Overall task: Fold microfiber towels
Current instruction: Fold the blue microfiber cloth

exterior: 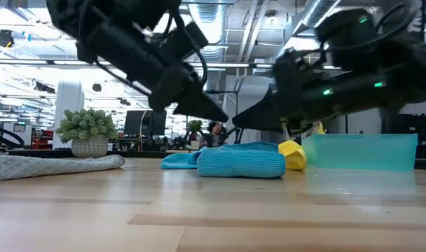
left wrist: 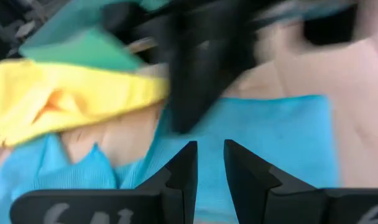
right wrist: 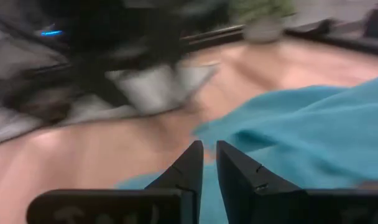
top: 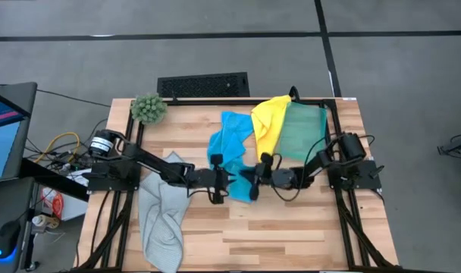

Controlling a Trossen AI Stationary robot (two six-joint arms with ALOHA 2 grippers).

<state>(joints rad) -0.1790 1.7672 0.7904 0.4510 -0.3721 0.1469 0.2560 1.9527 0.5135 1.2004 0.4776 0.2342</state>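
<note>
No writing is readable anywhere. Nearest, the grey towel (top: 161, 220) lies lengthwise front to back at the table's left front. At mid-table both grippers hover over the blue towel (top: 232, 155), which runs diagonally toward the rear. The left gripper (top: 217, 184) and right gripper (top: 264, 173) each keep only a narrow empty slit. Behind lie the yellow towel (top: 268, 121) and teal bin (top: 302, 130), then the plant (top: 148, 108).

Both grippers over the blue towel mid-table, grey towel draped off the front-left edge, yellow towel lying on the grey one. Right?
Not quite: in the high view the yellow towel lies beside the teal green bin at the back right, not on the grey towel. The rest holds: left gripper and right gripper meet over the blue towel.
</note>
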